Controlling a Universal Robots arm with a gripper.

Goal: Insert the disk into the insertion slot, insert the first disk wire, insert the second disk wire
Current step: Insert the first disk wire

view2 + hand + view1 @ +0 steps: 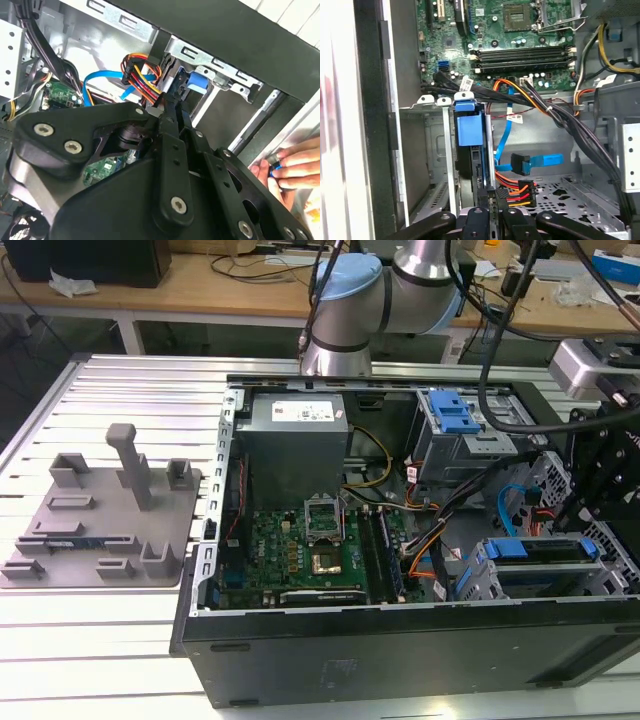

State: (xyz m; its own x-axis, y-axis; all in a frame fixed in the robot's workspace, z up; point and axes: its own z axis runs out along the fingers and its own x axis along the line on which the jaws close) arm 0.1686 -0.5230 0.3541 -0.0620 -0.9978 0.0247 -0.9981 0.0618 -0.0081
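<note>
The hand [487, 196] pinches the plug of a disk wire, at the end of the disk [469, 131] in the insertion slot [433, 146].

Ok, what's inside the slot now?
The disk sits in the slot, its blue frame showing, with the gripper right by its end. The frame and gripper cover the drive's face and connectors.

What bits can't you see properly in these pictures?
The disk: first wrist view, mostly hidden down inside the insertion slot.
The thing the hand pinches: second wrist view, covered by the hand.
Far end of the blue cable: first wrist view, behind black wires.
</note>
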